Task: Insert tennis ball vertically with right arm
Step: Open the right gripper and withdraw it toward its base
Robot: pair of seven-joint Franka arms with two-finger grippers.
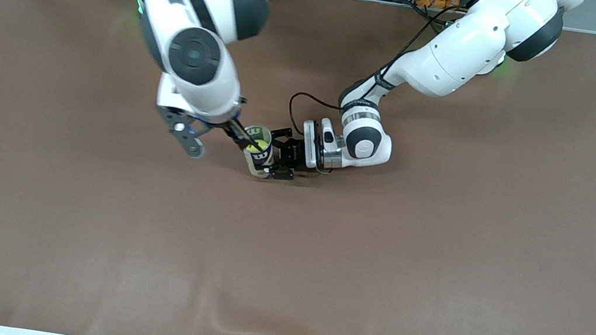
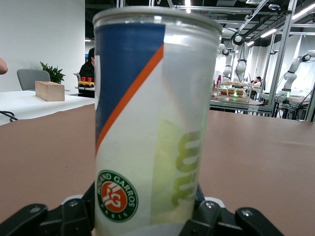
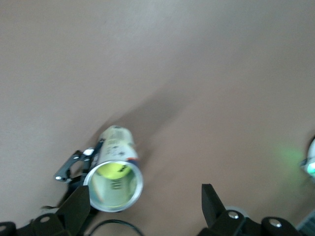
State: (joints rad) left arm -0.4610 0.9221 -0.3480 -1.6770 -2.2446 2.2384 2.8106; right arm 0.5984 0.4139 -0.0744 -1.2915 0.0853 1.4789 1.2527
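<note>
A clear plastic tennis-ball can w/ a blue-and-orange label and a round Roland Garros badge is seen upright on the brown cloth-covered desk, approx. mid-desk, well apart from all four edges and somewhat closer to the edge where the arm bases are mounted than to the camera-side edge. Its mouth is uncovered; a silver rim is visible in the right wrist view.

A yellow-green felt tennis ball is seen inside the can, well below the rim. In the right wrist view the ball is visible down through the mouth; in the left wrist view only a yellow-green shape w/ lettering is made out through the clear wall.

The can is clamped at its lower part by the left gripper, a black two-finger unit brought in low and sideways from the left arm's end of the desk. In the left wrist view the can fills the frame, w/ black fingers pressed against both sides near its base.

The right gripper, the same black two-finger type, is held over the can mouth, pointed down. Its fingers are spread wide in the right wrist view, nothing between them, and the can is seen below, partly beside one finger.

The white right arm w/ dark grey joint caps is reached over the desk from the base-side edge.
</note>
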